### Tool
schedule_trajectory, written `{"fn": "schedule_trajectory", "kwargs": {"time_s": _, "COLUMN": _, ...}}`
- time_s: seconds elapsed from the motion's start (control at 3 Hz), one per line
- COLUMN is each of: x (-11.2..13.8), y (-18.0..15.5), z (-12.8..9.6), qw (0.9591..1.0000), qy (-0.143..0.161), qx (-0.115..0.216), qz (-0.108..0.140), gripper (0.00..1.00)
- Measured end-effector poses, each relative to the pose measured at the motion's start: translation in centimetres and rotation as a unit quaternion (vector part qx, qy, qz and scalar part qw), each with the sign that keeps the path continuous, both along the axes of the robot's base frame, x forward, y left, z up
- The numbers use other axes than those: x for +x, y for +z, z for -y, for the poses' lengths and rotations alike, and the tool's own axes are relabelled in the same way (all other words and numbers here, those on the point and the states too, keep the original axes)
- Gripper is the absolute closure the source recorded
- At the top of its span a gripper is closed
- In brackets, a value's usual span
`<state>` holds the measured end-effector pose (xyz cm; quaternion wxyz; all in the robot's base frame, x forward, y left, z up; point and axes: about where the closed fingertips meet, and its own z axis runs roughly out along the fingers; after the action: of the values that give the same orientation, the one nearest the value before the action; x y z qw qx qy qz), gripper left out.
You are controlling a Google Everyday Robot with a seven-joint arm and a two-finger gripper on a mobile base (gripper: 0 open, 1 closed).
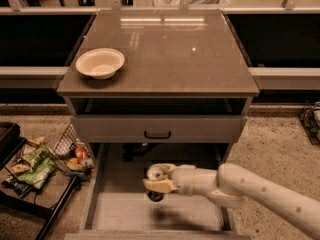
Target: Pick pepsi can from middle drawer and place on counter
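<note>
The pepsi can [155, 196] shows its silver top and dark body between the pale fingers of my gripper [159, 179]. The gripper is shut on the can and holds it tilted above the floor of the open middle drawer [122, 210], with a shadow on the floor beneath. My white arm reaches in from the lower right. The counter [170, 54] is the glossy grey-brown top above, well higher than the can.
A pale bowl [100, 62] sits on the counter's left side. A closed grey drawer front with a black handle [157, 134] overhangs the open drawer. A wire basket with snack packets [35, 159] stands on the floor to the left.
</note>
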<state>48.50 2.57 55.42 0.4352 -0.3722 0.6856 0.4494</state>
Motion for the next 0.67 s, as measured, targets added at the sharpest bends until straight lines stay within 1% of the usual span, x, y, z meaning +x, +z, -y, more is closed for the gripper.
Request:
{"fn": "schedule_trajectory", "kwargs": {"time_s": 0.33, "x": 2.8, "y": 8.5, "z": 6.1, "qw": 0.9996, "qy": -0.023, "qx": -0.001, "qz": -0.018, "gripper": 1.0}}
{"fn": "schedule_trajectory", "kwargs": {"time_s": 0.67, "x": 5.9, "y": 20.4, "z": 11.0, "qw": 0.9994, "qy": -0.033, "qx": -0.004, "qz": -0.007, "gripper": 1.0}}
